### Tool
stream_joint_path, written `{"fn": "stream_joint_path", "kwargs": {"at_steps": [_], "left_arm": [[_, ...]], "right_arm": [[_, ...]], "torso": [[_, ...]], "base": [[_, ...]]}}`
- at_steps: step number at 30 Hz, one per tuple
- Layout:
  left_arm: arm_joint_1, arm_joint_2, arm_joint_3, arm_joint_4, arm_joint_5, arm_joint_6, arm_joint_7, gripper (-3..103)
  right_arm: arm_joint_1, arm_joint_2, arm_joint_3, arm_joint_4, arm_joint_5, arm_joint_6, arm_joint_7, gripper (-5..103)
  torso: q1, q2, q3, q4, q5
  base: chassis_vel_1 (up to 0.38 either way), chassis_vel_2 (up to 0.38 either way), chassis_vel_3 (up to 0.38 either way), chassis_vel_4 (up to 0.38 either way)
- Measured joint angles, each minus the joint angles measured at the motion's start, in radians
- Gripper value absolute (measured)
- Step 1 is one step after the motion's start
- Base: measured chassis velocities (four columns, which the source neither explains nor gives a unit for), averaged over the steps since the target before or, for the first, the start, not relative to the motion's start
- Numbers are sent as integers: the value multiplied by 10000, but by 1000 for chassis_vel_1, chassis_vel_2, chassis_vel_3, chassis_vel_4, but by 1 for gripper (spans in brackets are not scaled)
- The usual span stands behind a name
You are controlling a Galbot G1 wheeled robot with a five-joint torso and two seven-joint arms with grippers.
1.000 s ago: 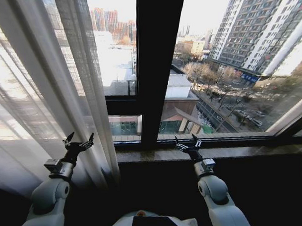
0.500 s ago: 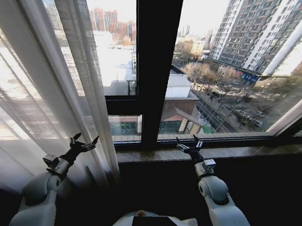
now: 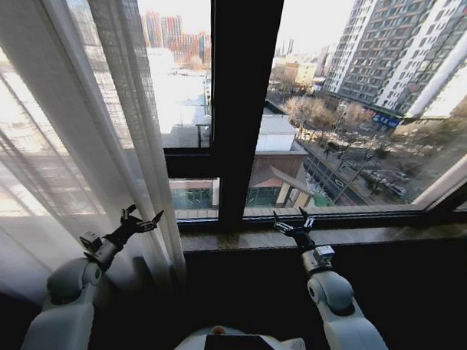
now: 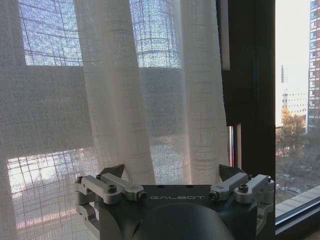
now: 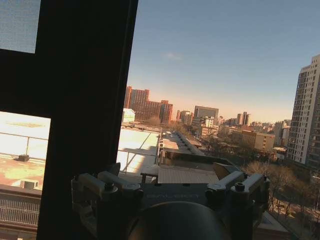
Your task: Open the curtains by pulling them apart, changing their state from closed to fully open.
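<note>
The curtains (image 3: 74, 139) are sheer white pleated panels bunched over the left part of the window, their inner edge falling to the sill near the dark centre post. My left gripper (image 3: 142, 217) is open, low in front of the fabric and close to that inner edge. In the left wrist view the curtains (image 4: 130, 100) hang just beyond the open left gripper (image 4: 171, 172), with nothing held between its fingers. To the right of the post, my right gripper (image 3: 293, 221) is open above the sill, away from any fabric. The right gripper (image 5: 170, 170) faces bare glass.
A wide dark window post (image 3: 243, 106) divides the glass. A stone sill (image 3: 354, 234) runs along the window's foot, with a dark wall below it. A pale slanted strip (image 3: 448, 182) crosses the far right edge of the window.
My left arm has swung right, carrying its open gripper across the fabric toward the curtain's inner edge. The right arm has barely moved.
</note>
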Motion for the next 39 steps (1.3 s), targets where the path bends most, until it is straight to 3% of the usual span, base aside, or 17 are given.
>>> {"fn": "stream_joint_path", "kwargs": {"at_steps": [5, 6, 7, 8, 11, 12, 15, 17, 20, 26, 29, 32, 39], "left_arm": [[-173, -137, 250, -1, 6, 125, -543, 102], [-168, -273, 372, -73, 7, 186, -1150, 93], [-142, -349, 411, -149, 9, 268, -1449, 93], [-142, -349, 411, -149, 9, 268, -1449, 93], [14, -534, 504, -377, 117, 336, -2182, 77], [14, -534, 504, -377, 117, 336, -2182, 77], [222, -676, 548, -707, 185, 403, -2936, 61], [245, -688, 547, -745, 196, 402, -3035, 61], [300, -711, 537, -869, 237, 352, -3535, 44], [320, -721, 490, -959, 234, 309, -3756, 28], [326, -722, 483, -992, 212, 306, -3752, 11], [329, -725, 481, -992, 199, 306, -3748, 2], [470, -817, 395, -1139, 169, 232, -3824, 0]], "right_arm": [[-7, 5, 9, -48, 5, 121, -1, 100], [-9, 4, 0, -66, 12, 145, -3, 100], [-13, 4, -10, -76, 15, 154, -7, 100], [-13, 4, -10, -76, 15, 154, -7, 100], [-24, 8, -38, -104, 18, 182, -16, 100], [-24, 8, -38, -104, 18, 182, -16, 100], [-19, 38, -88, -106, 18, 199, -22, 100], [-17, 40, -93, -106, 18, 200, -22, 100], [7, 31, -108, -88, 18, 201, -25, 100], [20, 4, -101, -79, 18, 201, -27, 100], [9, -7, -76, -79, 19, 209, -30, 100], [-14, -16, -51, -81, 26, 217, -31, 100], [-8, -35, -19, -60, 221, 192, 29, 100]], "torso": [[0, 0, 0, 0, 1], [0, 0, 0, 0, -1], [0, 0, 0, 0, 0], [0, 0, 0, 0, 0], [0, 0, 0, 0, 0], [0, 0, 0, 0, 0], [0, 0, 0, 2, 0], [0, 0, 0, 2, 0], [-1, 0, 0, 1, 0], [0, 0, 0, 1, 0], [-1, 0, 0, 1, 0], [0, 0, 0, 0, 0], [-1, 0, 0, 0, -1]], "base": [[0, 0, 0, 0], [0, 0, 0, 0], [0, 0, 0, 0], [0, 0, 0, 0], [0, 0, 0, 0], [0, 0, 0, 0], [0, 0, 0, 0], [0, 0, 0, 0], [0, 0, 0, 0], [0, 0, 0, 0], [0, 0, 0, 0], [0, 0, 0, 0], [0, 0, 0, 0]]}}
